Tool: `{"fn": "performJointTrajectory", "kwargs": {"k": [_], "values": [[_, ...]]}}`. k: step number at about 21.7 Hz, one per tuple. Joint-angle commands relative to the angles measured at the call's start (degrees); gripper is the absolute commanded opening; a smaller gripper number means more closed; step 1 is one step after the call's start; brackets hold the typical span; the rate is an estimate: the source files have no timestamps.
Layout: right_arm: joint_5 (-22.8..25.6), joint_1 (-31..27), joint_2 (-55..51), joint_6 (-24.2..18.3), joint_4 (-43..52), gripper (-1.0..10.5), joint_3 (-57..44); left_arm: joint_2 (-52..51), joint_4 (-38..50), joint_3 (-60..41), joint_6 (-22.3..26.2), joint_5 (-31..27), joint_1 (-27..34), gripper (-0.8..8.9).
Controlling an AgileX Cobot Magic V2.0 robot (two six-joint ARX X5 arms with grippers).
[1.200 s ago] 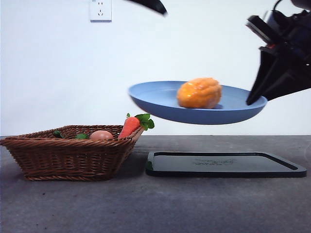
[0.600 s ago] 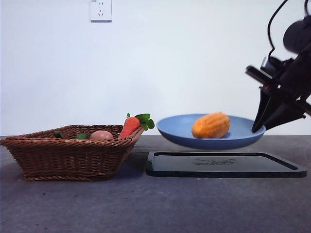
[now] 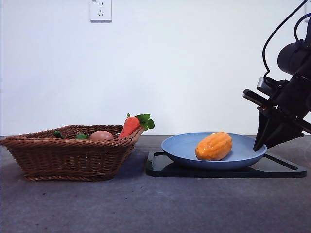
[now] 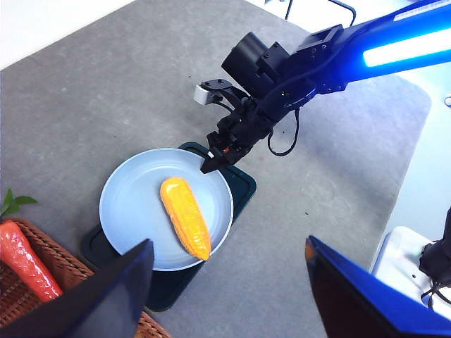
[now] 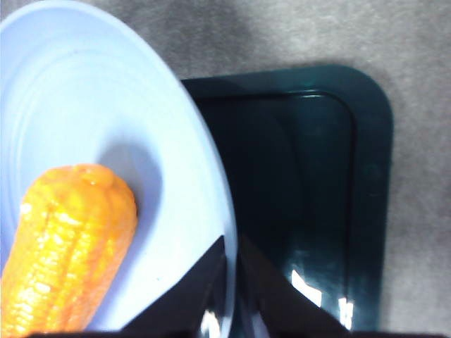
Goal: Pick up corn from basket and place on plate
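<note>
Smooth blue plate (image 3: 184, 148) has sunk onto black tray (image 3: 286, 170); right claw (image 3: 259, 144) pinching its rim; ribbed corn (image 3: 214, 146) aboard.

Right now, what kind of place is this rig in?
Probably a lab test bench staged as a kitchen task: toy corn on a blue plate, a wicker basket of toy produce, a grey table against a bare white wall with a socket.

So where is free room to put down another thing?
Free: grey table in front of the woven wicker basket and flat black tray. Crowded: tray under the round light-blue plate, whose rim the right pincer grips.
</note>
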Motion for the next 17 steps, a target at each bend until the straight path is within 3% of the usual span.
{"fn": "performJointTrajectory", "kwargs": {"k": [1, 6, 12, 17], "values": [[0.81, 0.11, 0.90, -2.32, -0.59, 0.0, 1.18, 0.39, 0.55, 1.22, -0.94, -0.11, -0.39, 3.51], [2.23, 0.48, 0.90, -2.34, -1.77, 0.1, 1.18, 0.39, 0.59, 1.22, -1.09, -0.11, -0.42, 3.51], [3.21, 0.81, 0.90, -2.34, -2.16, 1.7, 1.18, 0.39, 0.59, 1.22, -1.09, -0.11, -0.42, 3.52], [3.45, 0.70, 0.24, -2.34, -1.75, 1.8, 1.22, 0.39, 0.42, 1.22, -1.07, -0.13, -0.39, 3.51]]}}
